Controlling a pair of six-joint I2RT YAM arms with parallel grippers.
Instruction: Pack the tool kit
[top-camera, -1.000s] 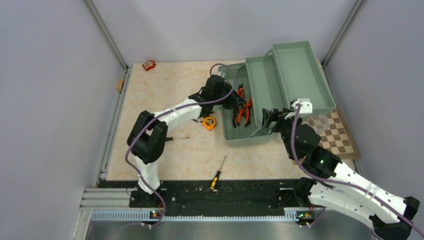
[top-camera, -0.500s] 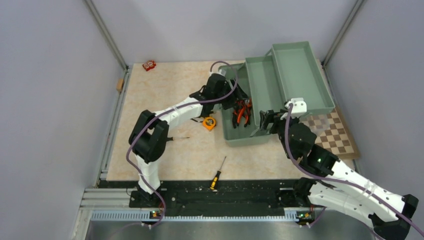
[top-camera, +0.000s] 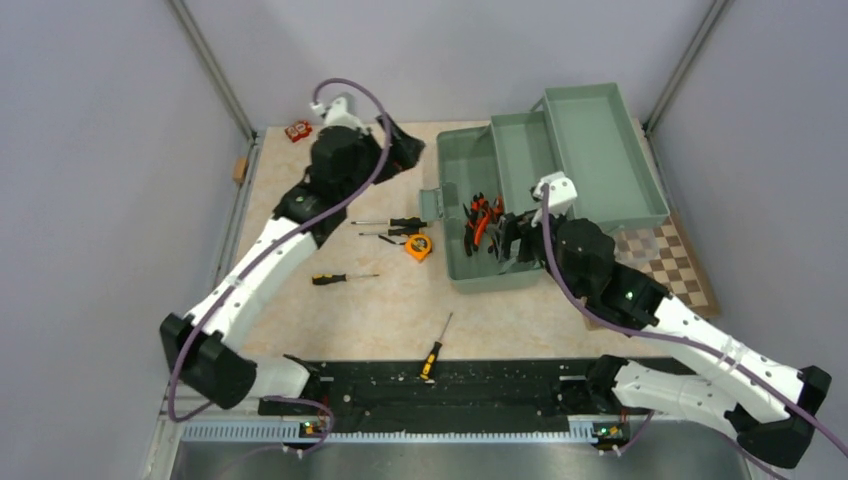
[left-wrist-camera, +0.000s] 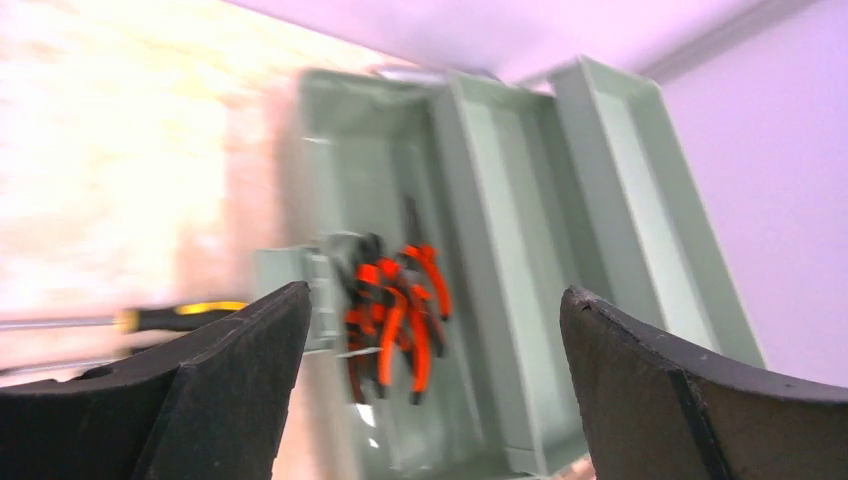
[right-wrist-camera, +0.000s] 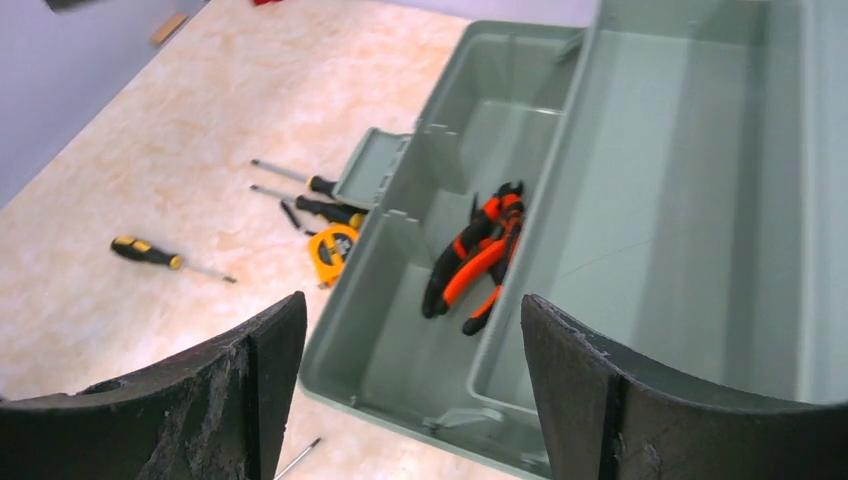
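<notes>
The sage-green toolbox stands open at the back right, its inner tray swung out. Orange-black pliers lie in its base, also seen as pliers and pliers. My left gripper hangs open and empty, high and left of the box; in its own view the left gripper frames the blurred pliers. My right gripper stands open over the box's front right, holding nothing, shown as right gripper. The orange tape measure and two screwdrivers lie just left of the box.
Another screwdriver lies mid-left, and one more screwdriver near the front edge. A chessboard sits under the box's right side. A small red object is at the back left corner. Grey walls close in on all sides.
My left gripper opened and let go of the pliers in the box, then pulled up and back to the left. The right gripper edged left over the box's front.
</notes>
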